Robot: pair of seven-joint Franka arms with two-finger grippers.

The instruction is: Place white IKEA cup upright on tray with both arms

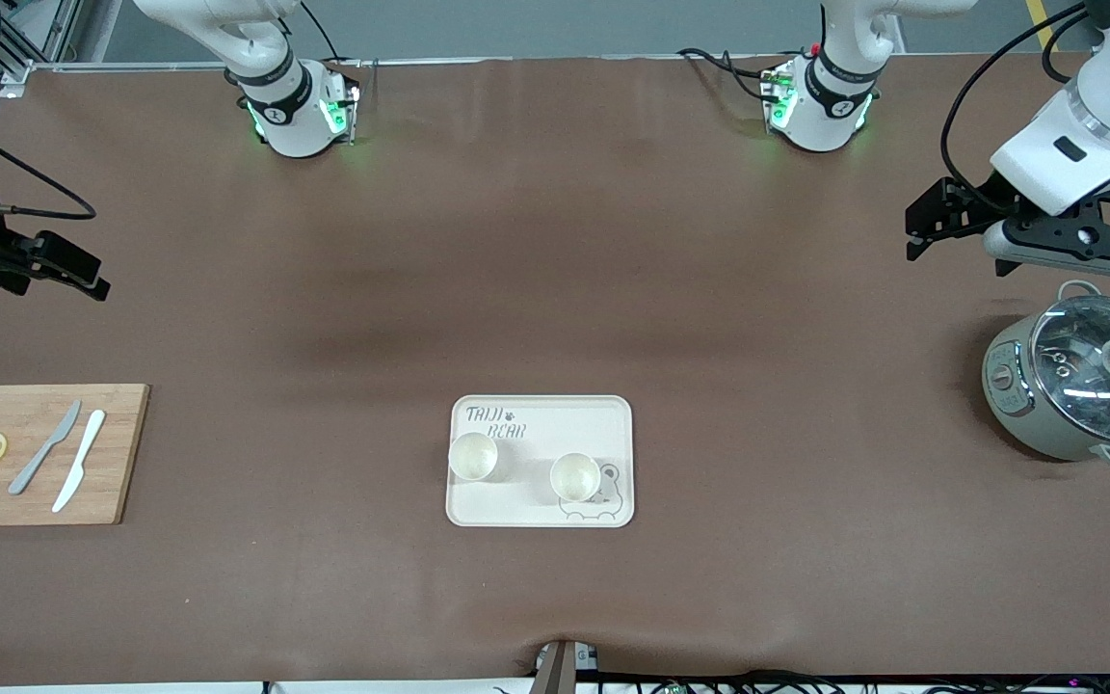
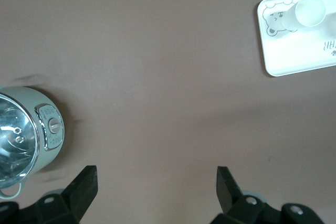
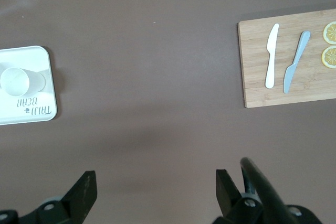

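The cream tray (image 1: 536, 429) with "TAIJI BEAR" lettering lies on the brown table near the middle, toward the front camera. Two white cups stand upright on it, one by the lettering (image 1: 473, 456) and one by the bear drawing (image 1: 575, 476). My left gripper (image 1: 916, 236) hangs open and empty over the table at the left arm's end, above bare cloth (image 2: 156, 182). My right gripper (image 1: 92, 280) hangs open and empty at the right arm's end (image 3: 155, 184). The left wrist view shows the tray (image 2: 294, 56) and a cup (image 2: 311, 10); the right wrist view shows the tray (image 3: 31, 56) and a cup (image 3: 16, 81).
A pale green pot with a glass lid (image 1: 1080, 381) stands just under the left gripper, also seen in the left wrist view (image 2: 21, 129). A wooden cutting board (image 1: 121, 453) with two knives and two lemon slices lies at the right arm's end (image 3: 254, 87).
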